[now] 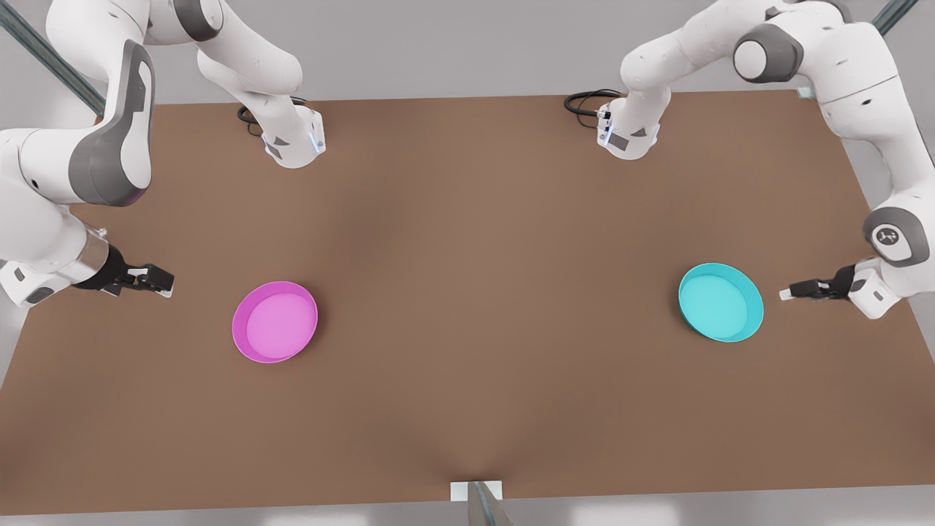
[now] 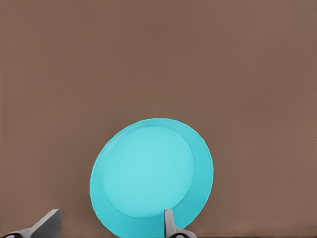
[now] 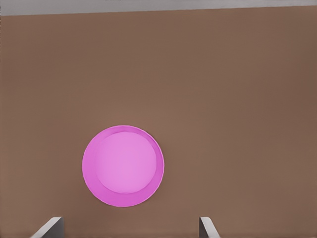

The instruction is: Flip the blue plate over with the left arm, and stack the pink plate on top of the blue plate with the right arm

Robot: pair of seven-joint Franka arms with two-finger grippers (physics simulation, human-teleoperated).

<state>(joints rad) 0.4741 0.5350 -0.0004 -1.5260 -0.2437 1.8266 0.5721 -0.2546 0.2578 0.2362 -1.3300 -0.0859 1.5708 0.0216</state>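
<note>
A broad brown counter (image 1: 467,292) fills the scene, with a pale grey wall band behind its far edge and a small white bracket at the middle of its near edge.

Two white arms with grey joint covers reach in from the far corners. The left arm (image 1: 840,95) stands at the front view's right, the right arm (image 1: 95,131) at the front view's left.

The blue plate (image 1: 721,302) lies rim-up on the counter toward the front view's right, its paler inside facing up. The pink plate (image 1: 275,321) lies rim-up toward the front view's left, well apart from the blue one, also showing its lighter inside.

The left hand (image 1: 792,293) points sideways at the blue plate from just beside its rim, apart from it; in the left wrist view its fingers (image 2: 47,224) stand widely spread, with nothing between them and the blue plate (image 2: 151,176) just ahead. The right hand (image 1: 164,283) hangs near the pink plate without touching it; the right wrist view shows its fingers (image 3: 49,227) set wide, holding nothing, the pink plate (image 3: 123,165) lying beyond them.
</note>
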